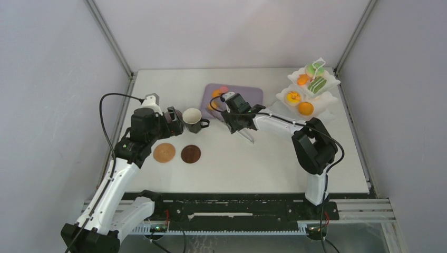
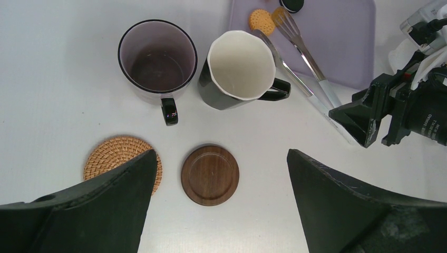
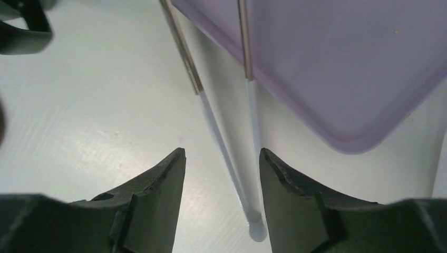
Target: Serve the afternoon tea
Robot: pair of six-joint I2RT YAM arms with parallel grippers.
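Bench (image 1: 237, 168): white
Left: mauve mug (image 2: 157, 58), dark mug (image 1: 193, 120), woven coaster (image 1: 164, 153), wooden coaster (image 1: 191, 154)
Back: lilac tray (image 1: 248, 95), tongs (image 2: 308, 79) laid across its edge
Right: tiered stand (image 1: 281, 97)

Light: bright and even, from above.
Shadows: soft, small, beside the dark mug (image 2: 240, 66).
Shine: pale glow on the table (image 3: 79, 110).
Blur: the right gripper (image 3: 221, 158) looks fuzzy up close.

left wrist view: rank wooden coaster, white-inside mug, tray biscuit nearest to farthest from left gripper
1. wooden coaster, just ahead of the open left gripper
2. white-inside mug, beyond it, upper centre
3. biscuit, farthest, top, on the lilac tray
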